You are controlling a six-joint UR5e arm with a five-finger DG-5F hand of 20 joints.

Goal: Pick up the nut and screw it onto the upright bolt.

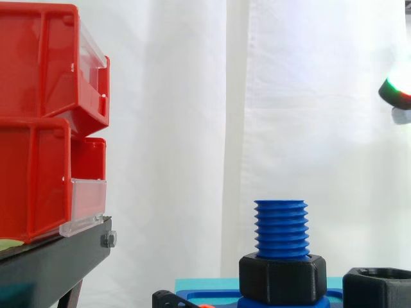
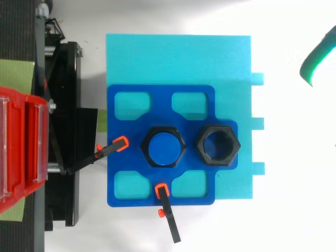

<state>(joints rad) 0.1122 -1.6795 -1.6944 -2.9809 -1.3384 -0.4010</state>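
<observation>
Two black nuts [image 1: 282, 279] [image 1: 379, 289], one blue bolt [image 1: 280, 228], two clamps [image 2: 110, 151] [image 2: 168, 215], two red bins [image 1: 38, 58] [image 1: 32, 179].

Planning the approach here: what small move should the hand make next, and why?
Probably move the hand in and down toward the loose nut. The hand is at the side view's right edge, well above the nut and touching nothing, and the nut lies flat on the blue plate beside the upright bolt.
</observation>
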